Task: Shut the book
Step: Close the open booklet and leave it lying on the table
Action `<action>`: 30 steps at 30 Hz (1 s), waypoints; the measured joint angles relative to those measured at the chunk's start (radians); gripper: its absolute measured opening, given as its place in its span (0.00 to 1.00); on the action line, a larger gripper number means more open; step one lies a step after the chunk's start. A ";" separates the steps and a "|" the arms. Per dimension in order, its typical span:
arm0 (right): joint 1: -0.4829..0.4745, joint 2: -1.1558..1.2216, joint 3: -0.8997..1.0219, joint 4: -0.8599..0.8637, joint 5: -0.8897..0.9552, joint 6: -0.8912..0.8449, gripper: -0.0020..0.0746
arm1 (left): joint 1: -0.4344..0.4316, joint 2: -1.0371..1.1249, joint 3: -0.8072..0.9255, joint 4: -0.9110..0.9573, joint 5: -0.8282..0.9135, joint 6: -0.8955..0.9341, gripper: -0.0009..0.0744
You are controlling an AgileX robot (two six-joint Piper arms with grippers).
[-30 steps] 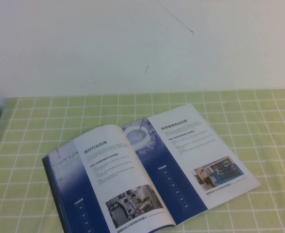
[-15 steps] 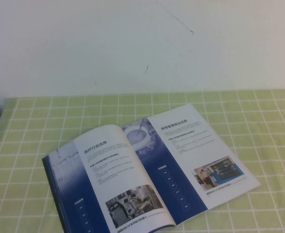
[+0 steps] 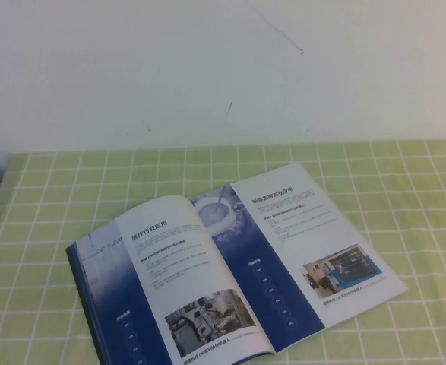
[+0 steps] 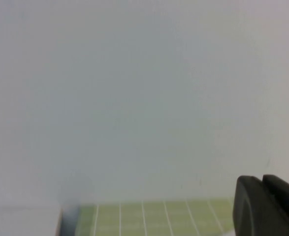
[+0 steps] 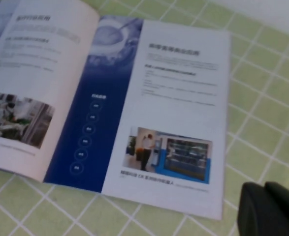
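Pale, bare wall fills the upper half of the high view, and below it a green checked cloth covers the desk. The book lies open on the cloth toward the near edge, turned at an angle, so the task has not yet begun to show in it. Its right page rests flat against the cloth. The left page bows upward near the spine in a loose arch, probably because the binding resists lying fully open. That raised curve looks like the easier place to catch a leaf and turn it over. Neither arm appears in the high view. The right end effector shows only as a dark piece at the edge of its own wrist view. It hangs above the desk just off the outer near corner of the right page and looks down across the spread, a position that suits reaching in to the book from that side. Whether it is open or closed cannot be told. The left end effector is likewise a dark sliver in its wrist view. It points toward the wall with only a strip of cloth beneath it and no book in sight, which suggests it is parked clear of the work. Its state cannot be told either. The likely next step is for the right arm to come down to a page edge, taking care not to crease the thin glossy paper.
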 joint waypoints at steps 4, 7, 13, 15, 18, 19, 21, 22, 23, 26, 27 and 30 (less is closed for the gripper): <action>0.091 0.189 -0.037 0.041 -0.044 -0.112 0.02 | 0.000 0.106 -0.046 -0.015 0.228 -0.012 0.01; 0.182 0.332 -0.081 0.044 -0.083 -0.128 0.02 | 0.000 0.222 -0.055 -0.094 0.355 -0.016 0.01; 0.309 0.565 -0.206 0.055 -0.136 -0.133 0.02 | 0.000 0.425 -0.063 -0.329 0.361 0.088 0.01; 0.320 0.647 -0.249 0.043 -0.138 -0.134 0.02 | 0.000 0.515 -0.085 -0.419 0.387 0.163 0.01; 0.323 0.759 -0.320 0.015 -0.140 -0.135 0.02 | 0.000 0.654 -0.140 -0.529 0.427 0.284 0.01; 0.323 0.787 -0.343 0.004 -0.141 -0.135 0.02 | 0.000 0.706 -0.160 -0.545 0.438 0.325 0.01; 0.323 0.852 -0.384 -0.027 -0.143 -0.133 0.02 | 0.000 0.806 -0.216 -0.557 0.451 0.372 0.01; 0.323 0.875 -0.399 -0.038 -0.143 -0.128 0.02 | 0.000 0.847 -0.247 -0.553 0.460 0.380 0.01; 0.323 0.903 -0.415 -0.050 -0.143 -0.120 0.02 | 0.000 0.900 -0.279 -0.543 0.471 0.380 0.01; 0.323 0.970 -0.447 -0.078 -0.141 -0.093 0.02 | 0.000 1.056 -0.366 -0.505 0.507 0.351 0.01; 0.323 0.986 -0.454 -0.082 -0.136 -0.088 0.02 | 0.000 1.110 -0.395 -0.492 0.523 0.347 0.01; 0.323 1.005 -0.463 -0.090 -0.123 -0.075 0.02 | 0.000 1.266 -0.472 -0.445 0.541 0.330 0.01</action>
